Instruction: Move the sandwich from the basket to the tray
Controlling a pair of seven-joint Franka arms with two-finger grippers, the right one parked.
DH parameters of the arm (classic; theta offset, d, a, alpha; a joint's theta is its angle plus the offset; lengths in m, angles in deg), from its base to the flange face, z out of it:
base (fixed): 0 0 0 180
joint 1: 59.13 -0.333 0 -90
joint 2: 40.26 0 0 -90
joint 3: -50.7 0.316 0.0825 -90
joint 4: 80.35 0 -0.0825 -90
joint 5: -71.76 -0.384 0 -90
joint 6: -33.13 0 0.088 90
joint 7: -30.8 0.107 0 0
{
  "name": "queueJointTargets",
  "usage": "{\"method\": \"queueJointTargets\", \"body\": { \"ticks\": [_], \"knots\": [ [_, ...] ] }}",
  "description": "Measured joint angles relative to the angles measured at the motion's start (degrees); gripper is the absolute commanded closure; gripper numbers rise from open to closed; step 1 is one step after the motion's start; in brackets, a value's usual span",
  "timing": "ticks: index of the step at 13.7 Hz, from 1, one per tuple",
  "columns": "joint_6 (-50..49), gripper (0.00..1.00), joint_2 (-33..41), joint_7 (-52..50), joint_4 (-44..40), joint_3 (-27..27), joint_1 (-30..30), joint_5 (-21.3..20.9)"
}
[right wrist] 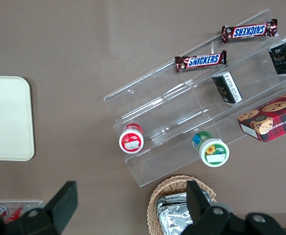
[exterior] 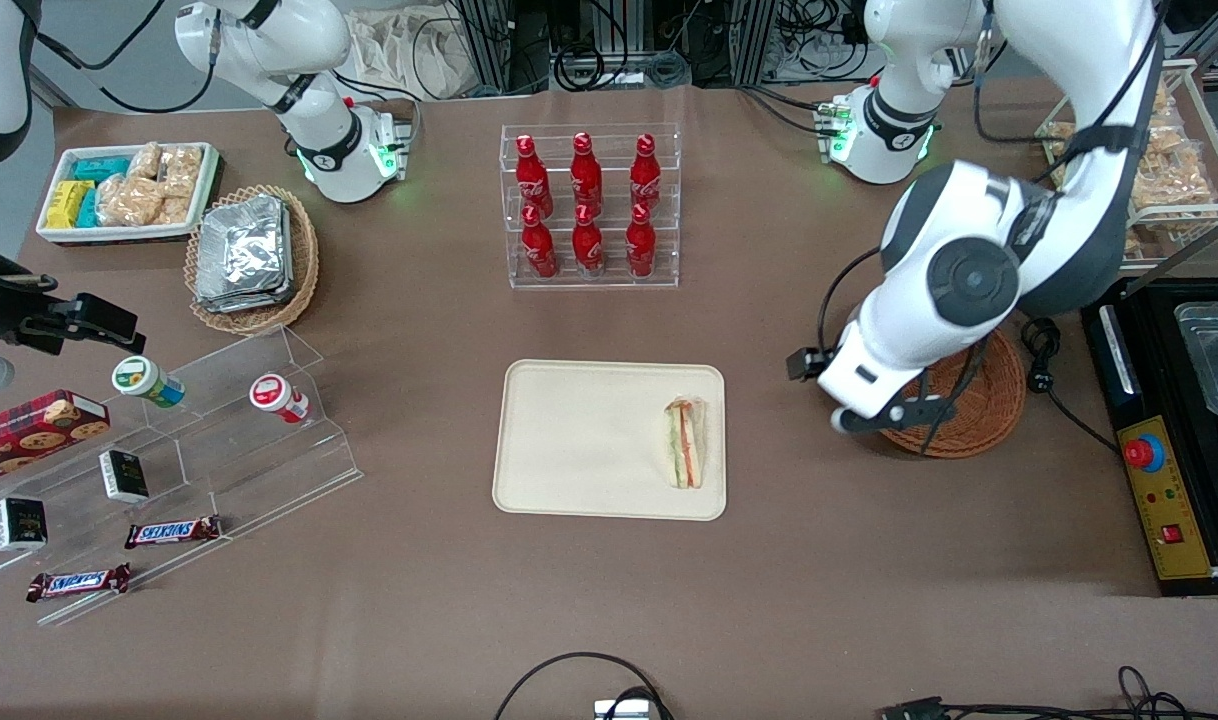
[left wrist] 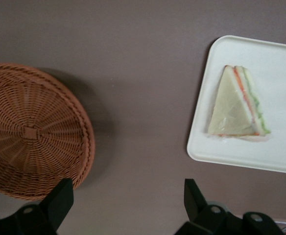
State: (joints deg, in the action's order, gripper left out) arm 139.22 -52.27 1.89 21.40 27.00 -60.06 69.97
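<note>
A: Where is the sandwich (exterior: pixel 686 442) at this moment?

B: It lies flat on the tray (exterior: pixel 579 440), close to the edge that faces the working arm's end of the counter (exterior: pixel 609 600). In the left wrist view the sandwich (left wrist: pixel 238 105) shows its white bread face, with orange and green filling along 1 side, and it sits about midway between 2 rounded corners of the tray (left wrist: pixel 280 156).

A: And the basket (exterior: pixel 979 405)?

B: It stands on the counter toward the working arm's end, apart from the tray. Nothing shows inside the basket (left wrist: pixel 30 142) in the wrist view, though part of it runs out of frame, so I can only speak for what is visible.

A: Where is the pincer (exterior: pixel 854 420)?

B: It hangs above the counter, between the tray and the basket, just beside the basket's rim. Its 2 fingers (left wrist: pixel 59 198) stand wide apart with bare counter between them, holding nothing.

A: Anything else nearby?

B: A clear rack of 6 red bottles (exterior: pixel 589 205) stands farther from the front camera than the tray.
</note>
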Motion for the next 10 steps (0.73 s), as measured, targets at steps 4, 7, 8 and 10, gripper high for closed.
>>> {"method": "queueJointTargets", "body": {
  "ticks": [4,7,8,10],
  "knots": [
    [2.0,0.0,7.8,0.5,7.3,0.3,-1.2,0.7],
    [2.7,0.0,9.0,0.7,6.9,1.1,-2.8,0.7],
    [3.0,0.0,8.9,0.9,6.6,1.3,-3.1,0.7],
    [3.4,0.0,8.7,1.0,6.4,1.3,-3.1,0.7]
  ]
}}
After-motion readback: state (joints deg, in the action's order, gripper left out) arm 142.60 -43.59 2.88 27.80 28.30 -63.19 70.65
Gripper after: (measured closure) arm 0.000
